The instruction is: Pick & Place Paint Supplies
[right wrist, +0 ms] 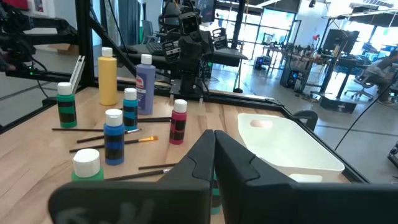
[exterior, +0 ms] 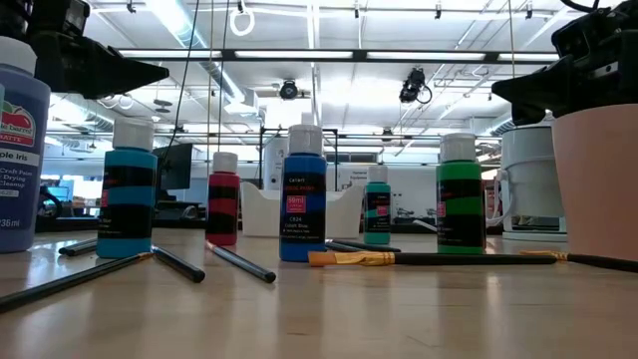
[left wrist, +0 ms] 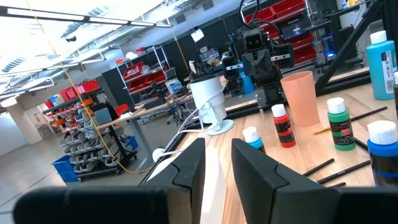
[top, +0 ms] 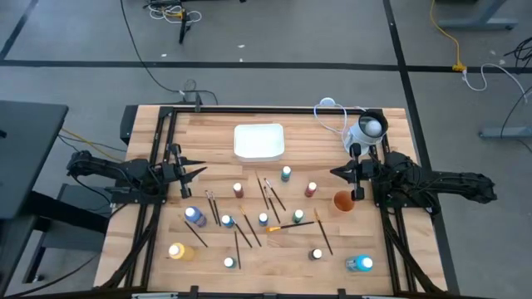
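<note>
Small white-capped paint bottles stand upright across the middle and near part of the table: a purple one (top: 194, 217), a yellow one (top: 177, 251), a red one (top: 238, 190), a teal one (top: 286, 174) and a blue one (exterior: 303, 194). Thin dark brushes (top: 273, 196) lie flat among them, with an orange-tipped brush (top: 287, 226) beside them. My left gripper (top: 202, 172) hovers level at the table's left side, open, with nothing between its fingers (left wrist: 189, 165). My right gripper (top: 332, 173) hovers at the right side, shut and empty (right wrist: 214, 146). Both point inward at the bottles.
A white tray (top: 258, 140) sits at the far middle. An orange cup (top: 343, 201) stands near my right gripper. A white lamp with a cable is at the far right. The dark frame (top: 249, 109) runs along the table's edges.
</note>
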